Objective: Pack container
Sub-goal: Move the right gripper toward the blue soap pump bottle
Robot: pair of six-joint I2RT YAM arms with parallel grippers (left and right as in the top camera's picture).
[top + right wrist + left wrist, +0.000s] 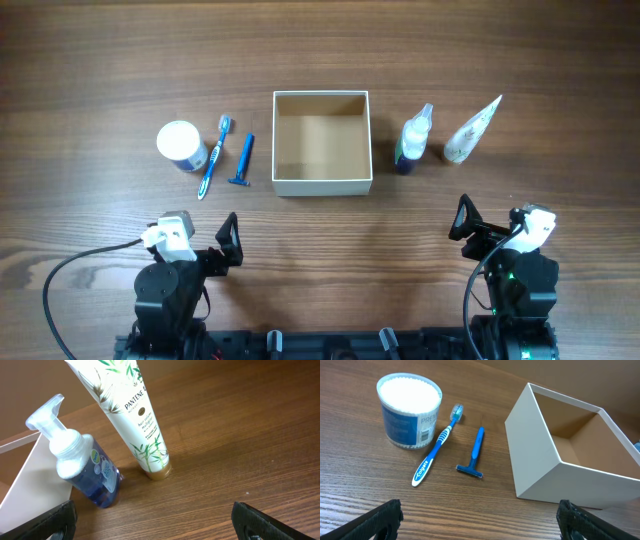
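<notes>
Closest to the robot, the left gripper (480, 521) is wide open and holds nothing. The right gripper (160, 522) is wide open too, with nothing in it. Both hang low over the near part of the wooden table (320, 50). Farther out, in the middle of the table, sits the container (322, 185), a square box with white walls and a brown floor. On its left lie a blue razor (243, 160), then a blue and white toothbrush (214, 158), then a round white tub (181, 145). On its right a blue pump bottle (413, 140) stands just beside the wall, and past it a white tube (472, 130) stands on its cap.
</notes>
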